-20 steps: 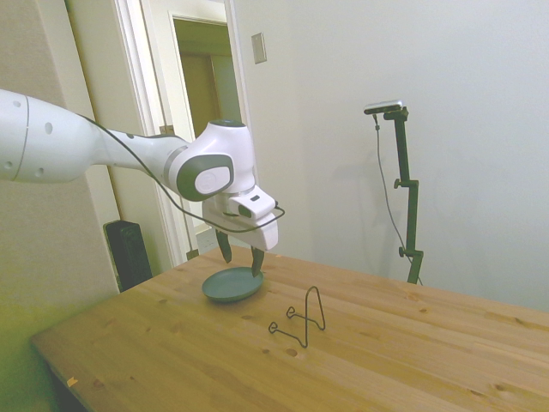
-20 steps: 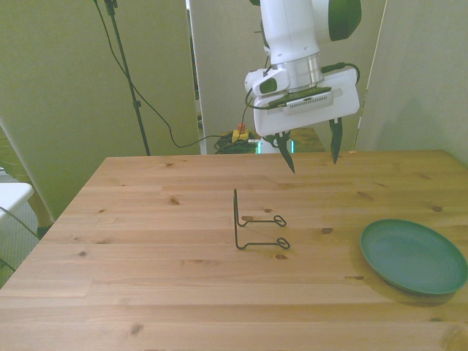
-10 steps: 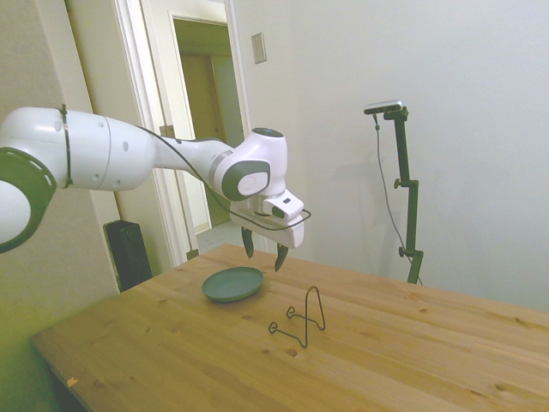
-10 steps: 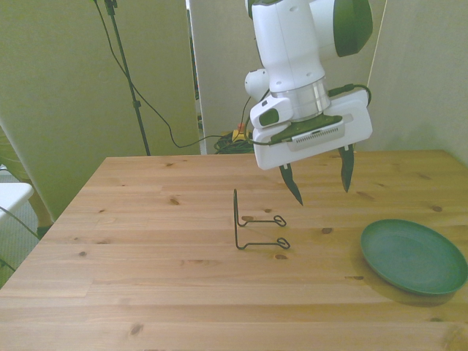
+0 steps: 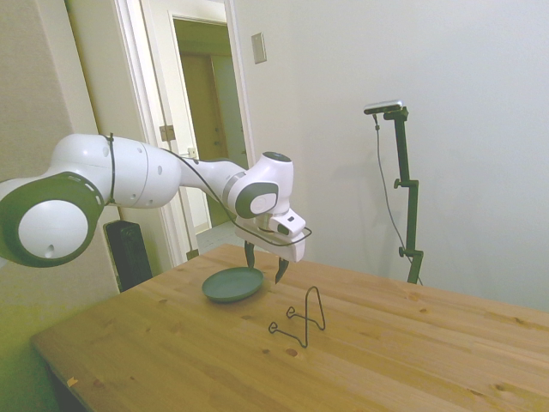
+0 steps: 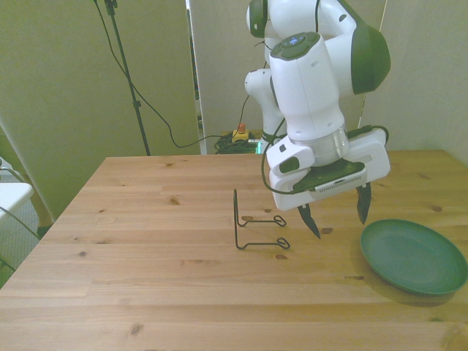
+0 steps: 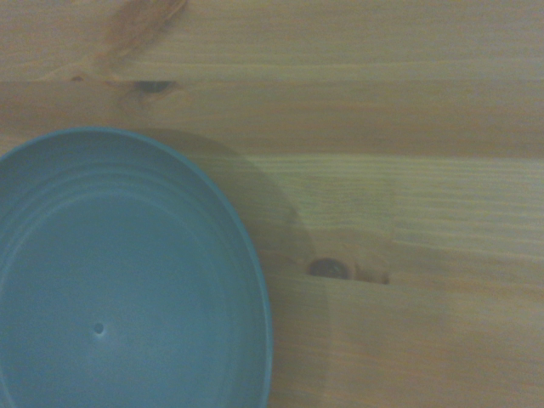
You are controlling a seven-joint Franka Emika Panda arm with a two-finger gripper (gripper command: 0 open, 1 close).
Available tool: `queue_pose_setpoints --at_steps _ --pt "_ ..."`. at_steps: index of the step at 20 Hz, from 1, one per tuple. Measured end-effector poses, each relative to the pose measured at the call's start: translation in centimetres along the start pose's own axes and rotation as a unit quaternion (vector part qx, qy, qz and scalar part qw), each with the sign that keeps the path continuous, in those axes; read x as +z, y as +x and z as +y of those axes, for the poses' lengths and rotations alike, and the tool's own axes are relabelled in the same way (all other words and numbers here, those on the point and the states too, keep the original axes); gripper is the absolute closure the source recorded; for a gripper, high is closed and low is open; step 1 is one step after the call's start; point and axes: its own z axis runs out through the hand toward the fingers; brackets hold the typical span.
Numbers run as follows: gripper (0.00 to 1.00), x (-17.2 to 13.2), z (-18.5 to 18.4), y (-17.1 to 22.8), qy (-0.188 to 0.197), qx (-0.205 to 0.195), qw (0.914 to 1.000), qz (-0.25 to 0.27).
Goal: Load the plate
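Your jaws [image 6: 336, 219] hang open and empty, having dropped lower and nearer the small round teal-grey plate [image 6: 413, 256], which lies flat on the wooden worktop [image 6: 146, 248] beside the thin black wire stand [image 6: 256, 223]. You're closing in for the grasp.

A home-like room: wooden table [image 5: 386, 343], plain walls, open doorway [image 5: 206, 129]

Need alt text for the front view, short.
A white robot arm holds its open gripper above a wooden table, between a black wire stand and an empty teal plate lying flat at the front view's right. The gripper holds nothing.
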Motion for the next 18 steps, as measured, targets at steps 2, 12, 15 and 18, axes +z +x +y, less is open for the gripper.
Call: queue_pose_setpoints --at_steps 2,12,15,18 --pt "0.00 1.5 -0.8 -0.2 -0.001 -0.004 1.0000 -0.006" --pt "0.00 7.1 -3.1 -1.1 0.007 -0.006 0.9996 -0.028" --pt "0.00 7.6 -4.1 -1.7 0.010 -0.007 0.9995 -0.030" --pt "1.00 8.1 -5.1 -2.2 0.011 -0.005 0.9995 -0.030"
